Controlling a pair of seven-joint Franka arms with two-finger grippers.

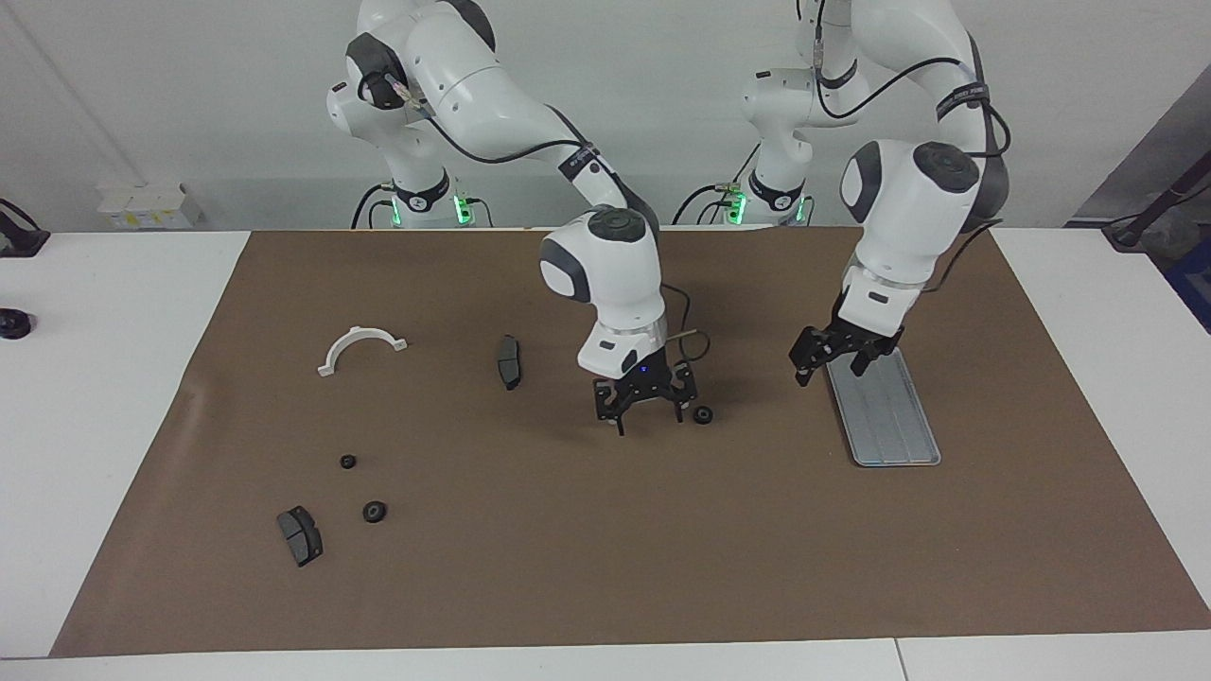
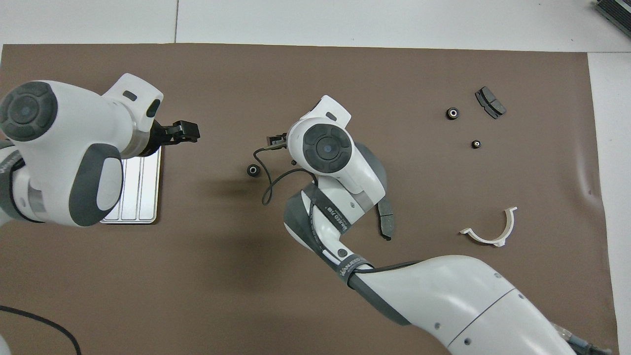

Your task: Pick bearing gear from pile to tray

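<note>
A small black bearing gear [image 1: 702,414] lies on the brown mat near the table's middle; it also shows in the overhead view [image 2: 253,170]. My right gripper [image 1: 648,416] hangs low just beside it, toward the right arm's end, open and empty. The silver tray [image 1: 889,416] lies toward the left arm's end, partly covered by the left arm in the overhead view [image 2: 143,197]. My left gripper [image 1: 833,359] is open and empty near the tray's corner farthest from the robots. The pile holds two more gears [image 1: 347,462] [image 1: 375,512].
A dark brake pad [image 1: 300,535] lies by the two gears at the right arm's end. A second brake pad [image 1: 509,361] and a white half-ring bracket [image 1: 361,345] lie nearer to the robots. The brown mat [image 1: 568,567] covers the table.
</note>
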